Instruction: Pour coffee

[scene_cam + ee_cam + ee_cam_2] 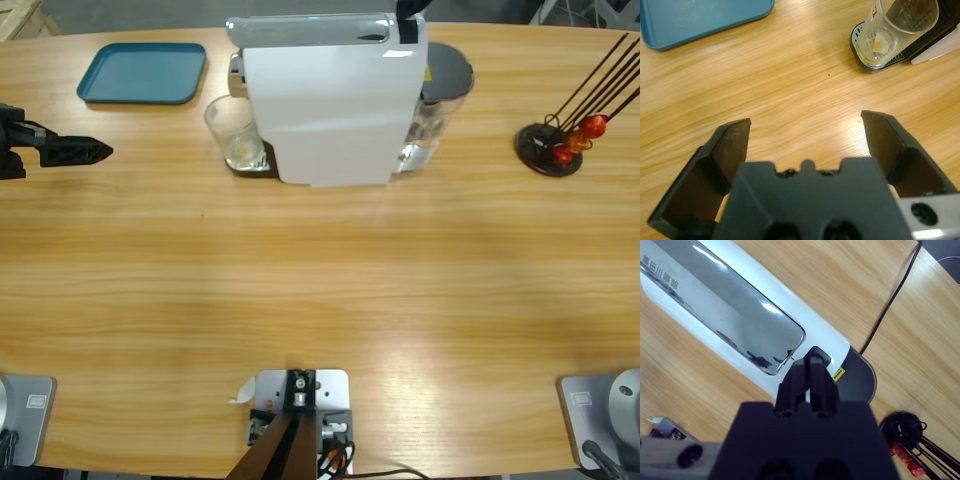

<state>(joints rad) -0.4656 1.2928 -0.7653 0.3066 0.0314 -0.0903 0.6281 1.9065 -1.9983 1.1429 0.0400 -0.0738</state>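
Coffee (879, 46): thin film in your upright glass (235, 133), mouth skyward; left gripper (807, 130) wide at nine o'clock, right gripper (810, 371) pinched shut.

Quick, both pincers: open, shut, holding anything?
Left pincer: open, empty, above bare table.
Right pincer: shut, holding nothing, tips at the coffee machine top.

1. I see the coffee machine (335, 100) at table (320, 300) rear, approx centre.
2. Glass (234, 133) sits on its drip tray (860, 47), left of machine body, touching it.
3. Tray (143, 72) lies rear-left, well apart from glass.
4. Stick holder (549, 148) stands far right.
5. Left gripper (95, 151) at left edge, near tray; right gripper (810, 371) above machine top.
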